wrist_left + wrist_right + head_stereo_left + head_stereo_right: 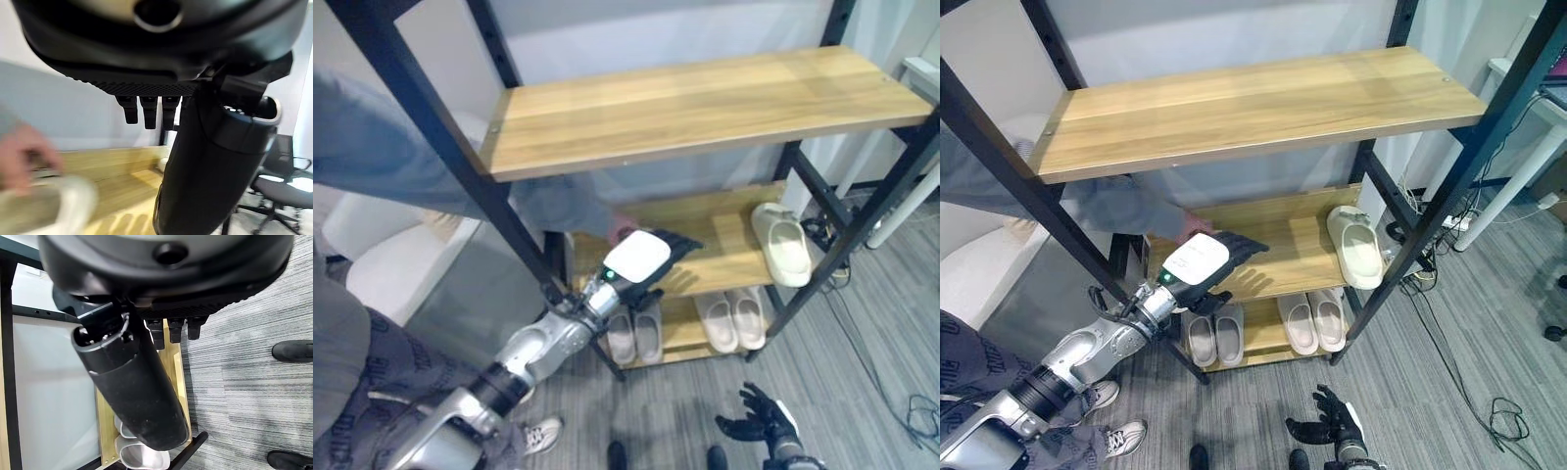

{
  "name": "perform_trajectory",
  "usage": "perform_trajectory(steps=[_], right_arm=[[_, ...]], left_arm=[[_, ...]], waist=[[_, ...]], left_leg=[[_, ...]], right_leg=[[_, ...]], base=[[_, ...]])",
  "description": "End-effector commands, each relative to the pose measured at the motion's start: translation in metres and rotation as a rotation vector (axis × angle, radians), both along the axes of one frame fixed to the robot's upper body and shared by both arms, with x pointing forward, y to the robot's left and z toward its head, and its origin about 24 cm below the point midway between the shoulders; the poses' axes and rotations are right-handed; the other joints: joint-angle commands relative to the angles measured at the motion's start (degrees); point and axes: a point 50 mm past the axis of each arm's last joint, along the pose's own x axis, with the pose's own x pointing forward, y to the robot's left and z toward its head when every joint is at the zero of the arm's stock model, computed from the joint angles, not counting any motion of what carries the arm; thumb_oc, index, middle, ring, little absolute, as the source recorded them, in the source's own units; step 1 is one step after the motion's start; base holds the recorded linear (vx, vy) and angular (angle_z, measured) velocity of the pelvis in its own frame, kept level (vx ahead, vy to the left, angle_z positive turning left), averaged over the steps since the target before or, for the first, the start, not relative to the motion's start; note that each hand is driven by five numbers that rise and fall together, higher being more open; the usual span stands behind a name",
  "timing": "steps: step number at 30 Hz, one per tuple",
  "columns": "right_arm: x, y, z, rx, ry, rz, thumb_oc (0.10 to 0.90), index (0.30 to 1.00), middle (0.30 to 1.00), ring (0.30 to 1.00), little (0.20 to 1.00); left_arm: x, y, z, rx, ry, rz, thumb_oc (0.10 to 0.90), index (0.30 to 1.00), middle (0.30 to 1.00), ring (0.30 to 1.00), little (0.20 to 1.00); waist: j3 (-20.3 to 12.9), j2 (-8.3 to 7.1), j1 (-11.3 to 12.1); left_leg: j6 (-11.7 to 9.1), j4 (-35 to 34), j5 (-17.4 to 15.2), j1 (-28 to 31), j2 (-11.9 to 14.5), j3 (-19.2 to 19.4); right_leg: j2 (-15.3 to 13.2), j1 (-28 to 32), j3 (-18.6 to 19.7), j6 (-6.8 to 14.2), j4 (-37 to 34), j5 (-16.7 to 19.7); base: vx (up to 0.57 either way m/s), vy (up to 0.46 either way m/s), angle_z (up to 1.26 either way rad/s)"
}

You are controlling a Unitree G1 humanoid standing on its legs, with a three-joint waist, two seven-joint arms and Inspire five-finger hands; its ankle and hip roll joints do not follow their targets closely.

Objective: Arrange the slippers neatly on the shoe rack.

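A: Where is the left hand (pixel 1206 262) now?

B: It is stretched out over the middle shelf (pixel 1278 257) of the shoe rack (pixel 1253 98), near the front edge of that board. Its fingers (pixel 149 111) are straight and hold nothing.

A: And the slippers?

B: One cream slipper (pixel 1355 245) lies alone on the middle shelf, well apart from the left hand, toward the rack's right post. Its heel end comes out a little over the front edge. On the bottom shelf (pixel 1260 338), below the left hand, one pair of pale slippers (pixel 1214 336) stands just under it, and a second pair (pixel 1314 319) stands further to the right.

A: Is there something else close to the hand?

B: Yes. Behind it a person's arm in a grey sleeve (pixel 1121 208) reaches into the rack. In the left wrist view the person's hand (pixel 22 159) is on a cream slipper (pixel 46 205), beside the robot's fingers and not touching them.

A: How much free room is there?

B: Between the left hand and the lone slipper the middle shelf is bare wood. The top shelf (pixel 1263 103) carries nothing.

A: The right hand?

B: The right hand (pixel 1327 419) hangs low over the grey floor (pixel 1459 392), in front of the rack, fingers loosely spread, with nothing in it.
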Motion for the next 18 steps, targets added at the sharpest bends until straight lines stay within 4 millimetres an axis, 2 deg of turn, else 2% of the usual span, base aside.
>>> perform_trajectory(steps=[1, 4, 8, 14, 18], right_arm=[[0.027, -0.007, 0.03, -0.045, -0.214, 0.02, 0.8, 0.9, 0.9, 0.9, 0.9], [0.026, -0.006, 0.03, -0.046, -0.212, 0.025, 0.8, 0.9, 0.9, 0.9, 0.9], [0.027, -0.003, 0.03, -0.052, -0.209, 0.035, 0.8, 0.9, 0.9, 0.9, 0.9], [0.031, -0.004, 0.033, -0.053, -0.226, 0.034, 0.8, 0.9, 0.9, 0.9, 0.9], [0.032, -0.005, 0.034, -0.055, -0.231, 0.026, 0.8, 0.9, 0.9, 0.9, 0.9]], left_arm=[[0.03, 0.028, 0.053, -0.084, -0.241, 0.157, 0.8, 0.9, 0.9, 0.9, 0.9], [0.03, 0.038, 0.051, -0.084, -0.247, 0.203, 0.8, 0.9, 0.9, 0.9, 0.9], [0.039, 0.065, 0.046, -0.104, -0.254, 0.362, 0.8, 0.9, 0.9, 0.9, 0.9], [0.048, 0.07, 0.049, -0.121, -0.245, 0.411, 0.8, 0.9, 0.9, 0.9, 0.9], [0.049, 0.065, 0.051, -0.155, -0.24, 0.395, 0.8, 0.9, 0.9, 0.9, 0.9]], waist=[[-1.4, -0.91, -0.3], [-1.4, -1.03, -0.2], [-1.0, -1.33, -0.2], [-0.9, -1.7, -0.4], [-0.7, -1.8, -0.5]], left_leg=[[1.0, -0.2, -6.8, 1.3, -3.1, 1.0], [1.0, -0.2, -6.9, 1.1, -3.1, 1.0], [1.1, -0.2, -6.7, 0.1, -3.3, 1.0], [1.1, -0.2, -6.5, -1.4, -3.2, 1.2], [1.2, -0.2, -6.5, -1.8, -3.3, 1.4]], right_leg=[[0.7, 0.9, -1.9, 2.1, 0.0, -5.4], [0.7, 0.8, -1.9, 2.1, 0.0, -5.5], [0.6, -0.4, -1.8, 2.0, 0.0, -5.2], [0.7, -2.0, -1.7, 2.0, 0.0, -4.7], [0.5, -2.5, -1.6, 2.0, 0.0, -4.5]], base=[[0.0, 0.0, 0.0], [0.02, 0.019, -0.06], [0.01, 0.016, 0.0], [0.0, 0.007, -0.03], [0.0, 0.008, -0.04]])
